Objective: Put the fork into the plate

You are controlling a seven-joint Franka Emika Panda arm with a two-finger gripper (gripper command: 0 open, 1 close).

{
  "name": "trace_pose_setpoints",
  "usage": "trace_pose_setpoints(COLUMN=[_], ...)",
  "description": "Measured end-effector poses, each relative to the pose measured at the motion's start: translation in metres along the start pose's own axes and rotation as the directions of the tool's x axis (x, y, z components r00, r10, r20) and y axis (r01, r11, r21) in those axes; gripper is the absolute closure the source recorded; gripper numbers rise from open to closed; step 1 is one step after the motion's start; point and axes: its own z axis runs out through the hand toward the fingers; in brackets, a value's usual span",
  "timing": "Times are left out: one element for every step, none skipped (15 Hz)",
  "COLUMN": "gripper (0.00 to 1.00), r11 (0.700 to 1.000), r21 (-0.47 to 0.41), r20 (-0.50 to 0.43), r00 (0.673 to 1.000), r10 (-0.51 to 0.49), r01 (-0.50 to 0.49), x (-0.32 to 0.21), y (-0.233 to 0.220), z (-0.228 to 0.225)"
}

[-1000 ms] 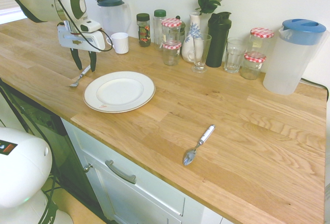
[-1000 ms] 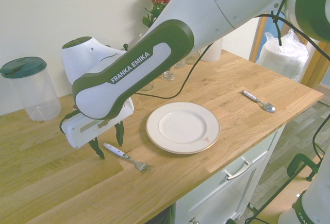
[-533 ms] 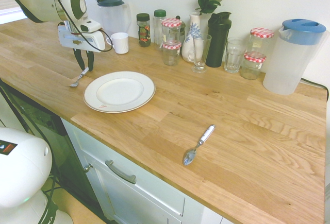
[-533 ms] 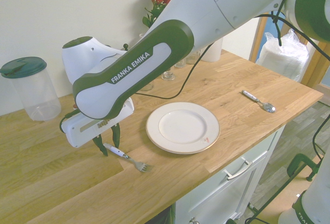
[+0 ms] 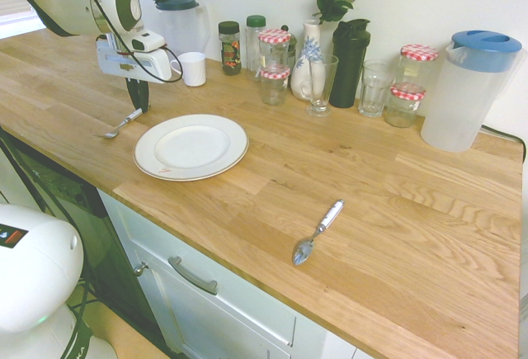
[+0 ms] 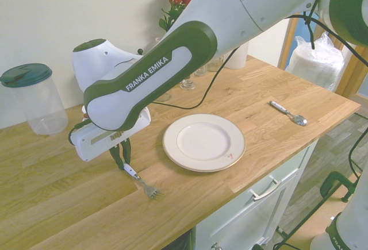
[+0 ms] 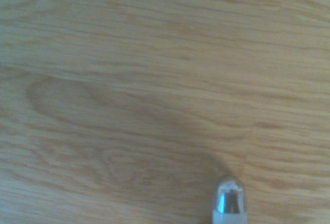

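The small fork [image 5: 122,121] has a pale handle and silver tines. My gripper [image 5: 136,105] is shut on the handle's end, left of the plate [image 5: 148,158]. In the second exterior view the fork [image 6: 142,183] slants down from the gripper [image 6: 122,159], its tines close to the wooden counter. The round white plate [image 6: 172,146] lies bare a short way to its right. The handle's rounded end [image 7: 230,200] shows in the wrist view over bare wood.
A white-handled spoon [image 5: 318,231] lies near the counter's front edge, far from the plate. Along the back wall stand a white cup [image 5: 192,68], jars, glasses, a vase with a rose, a dark bottle and two lidded pitchers [image 5: 469,87]. One pitcher [image 6: 33,97] stands behind the arm.
The fingers closed on the fork's handle. The gripper stayed at about the same height, and the fork swung from lying flat to slanting with its tines down.
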Motion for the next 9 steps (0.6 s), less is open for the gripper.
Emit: trace_pose_setpoints(gripper=[1.00,1.00,1.00,1.00,1.00,1.00,1.00,1.00,1.00], r11=[1.000,1.000,0.999,0.998,0.996,0.993,0.991,0.989,0.987], r21=[0.007,0.021,0.040,0.064,0.086,0.106,0.123,0.137,0.147], r20=[-0.002,-0.004,-0.005,-0.008,-0.010,-0.014,-0.017,-0.017,-0.016], r00=[1.000,1.000,1.000,1.000,0.999,0.999,0.999,0.998,0.997], r10=[0.003,0.012,0.022,0.031,0.037,0.043,0.051,0.061,0.071], r01=[-0.003,-0.012,-0.022,-0.030,-0.036,-0.042,-0.048,-0.058,-0.068], x=[0.001,0.004,0.008,0.012,0.015,0.018,0.021,0.023,0.026], y=[0.001,0.002,0.004,0.010,0.017,0.027,0.039,0.052,0.066], z=[-0.001,-0.003,-0.011,-0.022,-0.036,-0.052,-0.065,-0.077,-0.084])
